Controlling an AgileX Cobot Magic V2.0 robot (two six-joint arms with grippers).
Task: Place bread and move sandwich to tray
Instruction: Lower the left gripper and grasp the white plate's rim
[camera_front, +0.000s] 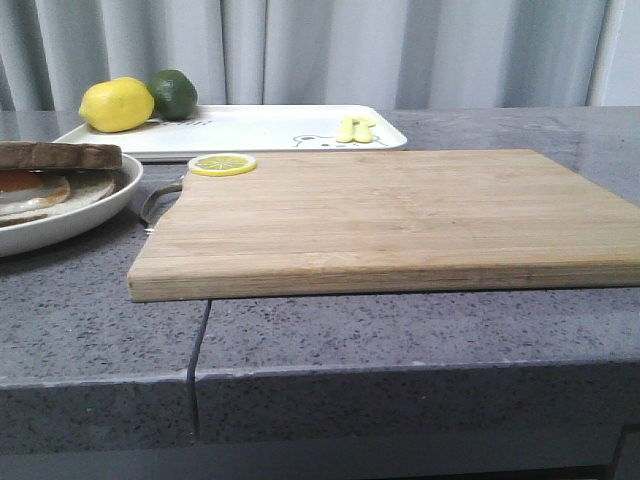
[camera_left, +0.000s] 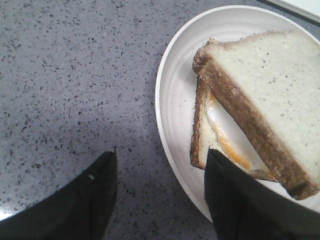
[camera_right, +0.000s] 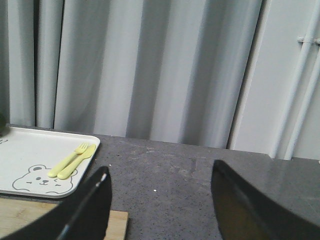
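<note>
Front view: the sandwich (camera_front: 45, 180) lies flat in its dish (camera_front: 90, 215) at the tabletop's (camera_front: 100, 330) left edge, the tray (camera_front: 260, 128) behind. Left wrist view: spread fingers (camera_left: 235, 200) straddle the dish rim, the crust running diagonally. Right wrist view: parted fingers (camera_right: 90, 205) hold nothing.

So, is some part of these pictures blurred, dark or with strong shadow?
Front view: sharp on the pale wooden cutting board, even light, the round white dish cut by the edge. Left wrist view: the open left hand is black and soft-edged, casting a faint shadow on the grey speckled counter. Right wrist view: the right hand's fingers are dark and blurred.
</note>
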